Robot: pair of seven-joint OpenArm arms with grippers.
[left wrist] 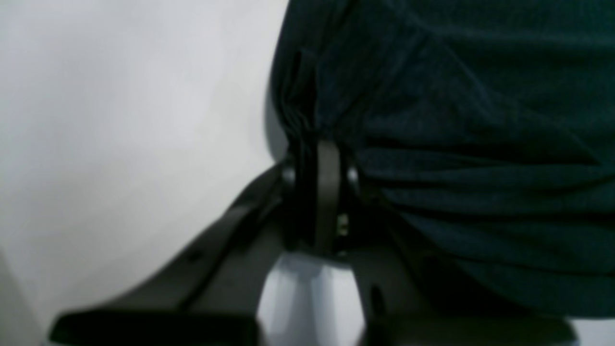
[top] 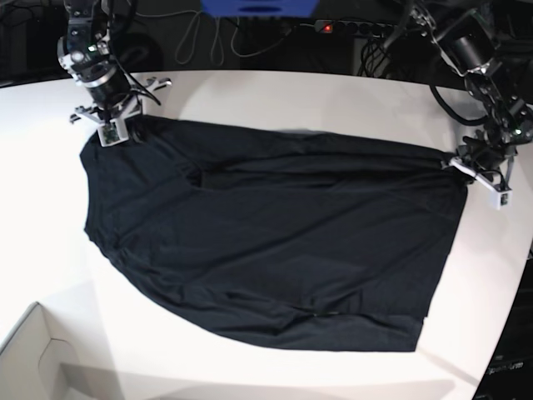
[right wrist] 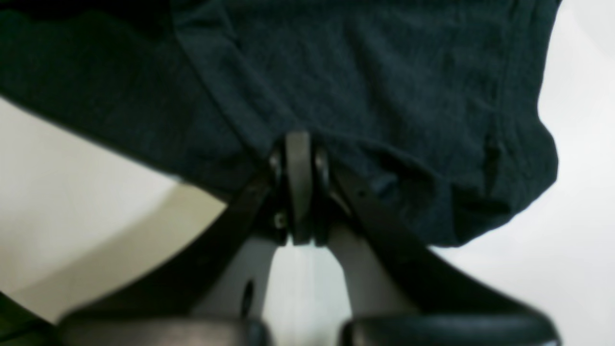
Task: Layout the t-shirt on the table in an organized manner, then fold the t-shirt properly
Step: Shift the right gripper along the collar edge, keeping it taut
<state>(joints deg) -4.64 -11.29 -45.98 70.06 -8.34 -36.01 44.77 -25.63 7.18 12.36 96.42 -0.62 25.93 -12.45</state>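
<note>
The black t-shirt (top: 275, 242) lies spread across the white table (top: 333, 92), wrinkled along its far edge. At the far left corner of the shirt, my right gripper (top: 125, 127) pinches the cloth. The right wrist view shows this gripper (right wrist: 298, 144) with its jaws together on a bunched edge of the t-shirt (right wrist: 360, 72). At the far right corner my left gripper (top: 456, 162) holds the other end. The left wrist view shows the left gripper (left wrist: 319, 154) shut on gathered folds of the t-shirt (left wrist: 456, 120).
A pale cardboard box corner (top: 33, 358) sits at the front left. Cables and a power strip (top: 333, 27) run behind the table's far edge. The table's curved edge (top: 520, 275) drops off close to the shirt's right side.
</note>
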